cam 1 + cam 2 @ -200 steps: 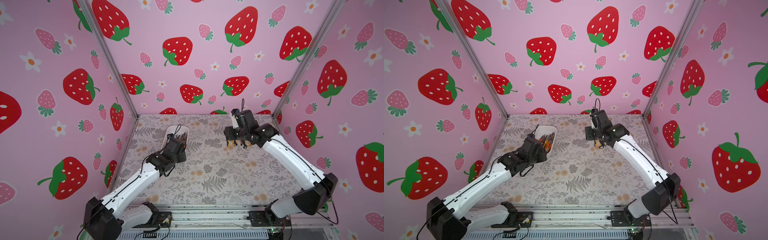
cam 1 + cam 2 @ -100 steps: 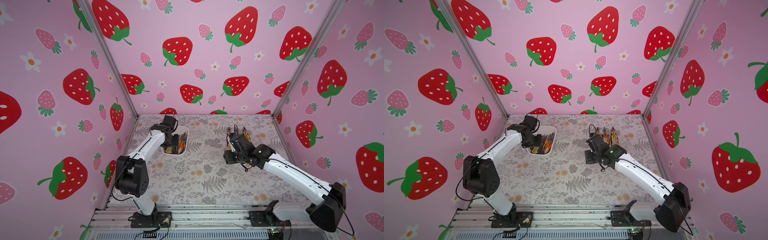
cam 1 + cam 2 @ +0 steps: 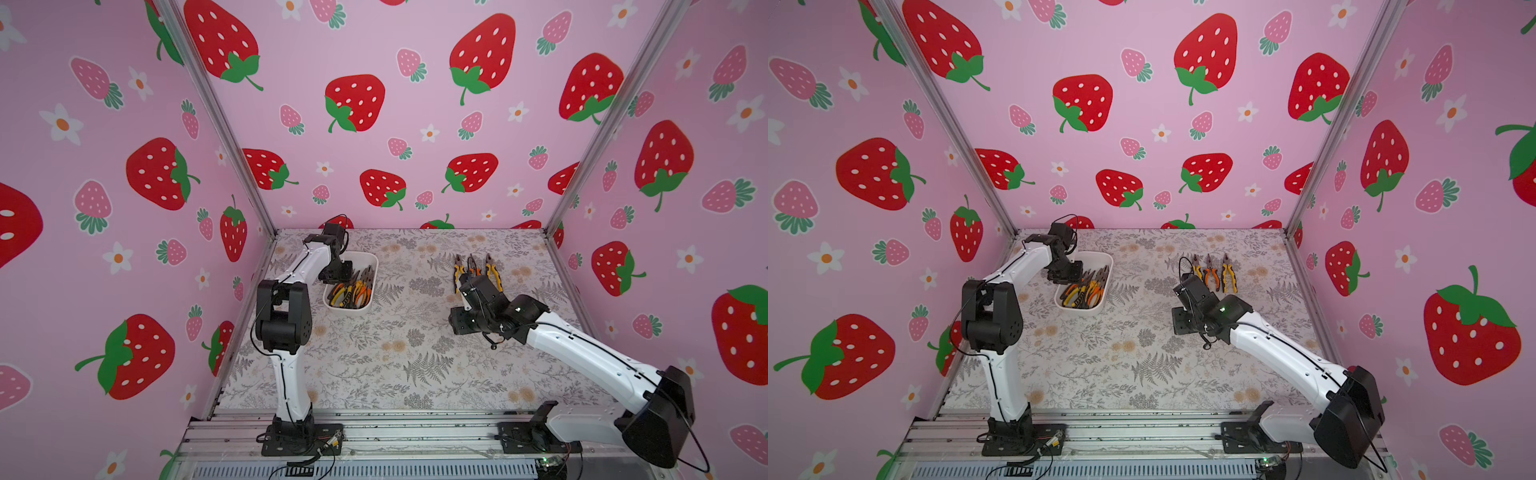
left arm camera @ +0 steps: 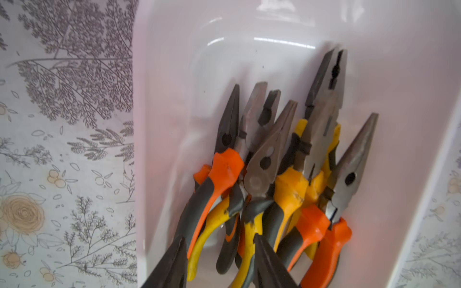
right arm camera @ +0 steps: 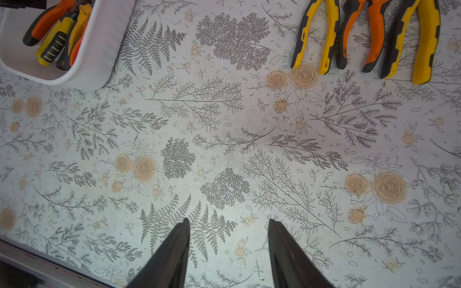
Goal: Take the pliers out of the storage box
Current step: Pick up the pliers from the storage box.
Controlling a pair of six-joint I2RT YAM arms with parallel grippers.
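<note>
**On the floral table: three pliers out, a heap left in the box**

Nearest the front rail (image 3: 395, 432), the right gripper (image 5: 229, 222) hangs over bare table (image 3: 395, 353), its jaws well apart and holding nothing.

Farther in, on the left arm's side, stands the storage box (image 3: 347, 311), a shallow white tub with rounded corners. Pliers (image 4: 269, 162) lie heaped in it, handles toward the front and noses toward the back wall. At least five dark metal heads show, some needle-nosed, above overlapping orange-and-black and yellow-and-black handles. The left gripper (image 4: 220, 249) reaches down over the box with its jaws partly apart. A couple of handles show in line with its fingertips (image 4: 174, 261), but whether the tips are down at them yet, or the pads press on any, I cannot tell.

Beyond the right gripper, well apart from the box, three pliers (image 3: 476, 268) lie side by side on the table, noses toward the back — yellow handles, orange, yellow.

The table is a pale sheet printed with grey ferns and tan roses. Pink walls (image 3: 374, 145) with red strawberries and white flowers close it in on three sides, with metal posts (image 3: 224, 137) at the corners.
</note>
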